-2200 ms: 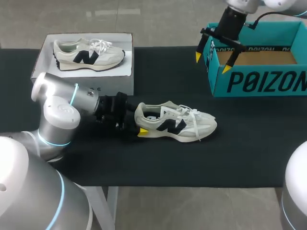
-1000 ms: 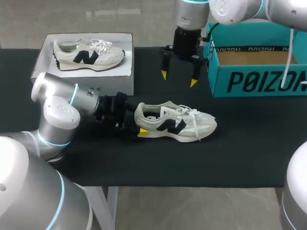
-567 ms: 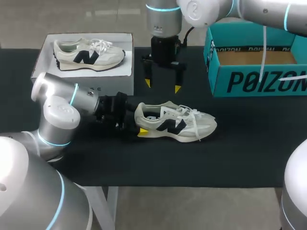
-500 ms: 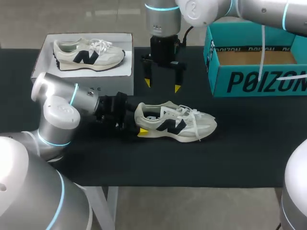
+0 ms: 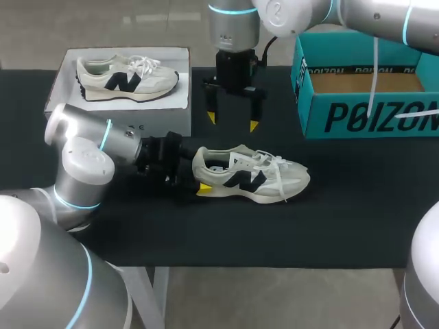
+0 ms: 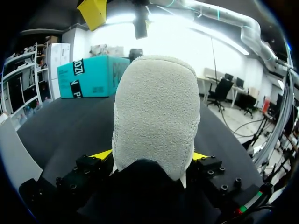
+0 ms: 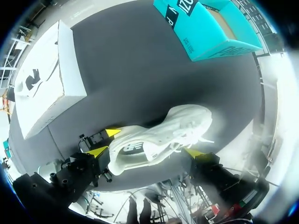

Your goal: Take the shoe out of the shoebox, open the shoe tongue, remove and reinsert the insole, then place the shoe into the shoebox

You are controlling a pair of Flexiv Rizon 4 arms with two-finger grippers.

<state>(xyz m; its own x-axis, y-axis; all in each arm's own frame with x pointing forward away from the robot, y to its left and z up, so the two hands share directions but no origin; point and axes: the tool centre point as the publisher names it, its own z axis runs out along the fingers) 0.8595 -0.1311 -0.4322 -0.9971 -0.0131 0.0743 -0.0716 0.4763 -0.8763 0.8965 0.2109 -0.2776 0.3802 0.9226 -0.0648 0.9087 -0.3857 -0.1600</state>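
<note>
Shoe (image 5: 250, 175) sits on its sole on the black table (image 5: 343, 219), outside the box. Left gripper (image 5: 199, 176) clamps its heel, one yellow tip on each side. Right gripper (image 5: 232, 122) hangs above the shoe, fingers spread wide, holding nothing. Teal shoebox (image 5: 370, 116) stands open, well beyond the toe. Second shoe (image 5: 127, 77) rests on a white box (image 5: 171, 113) beyond the heel.
</note>
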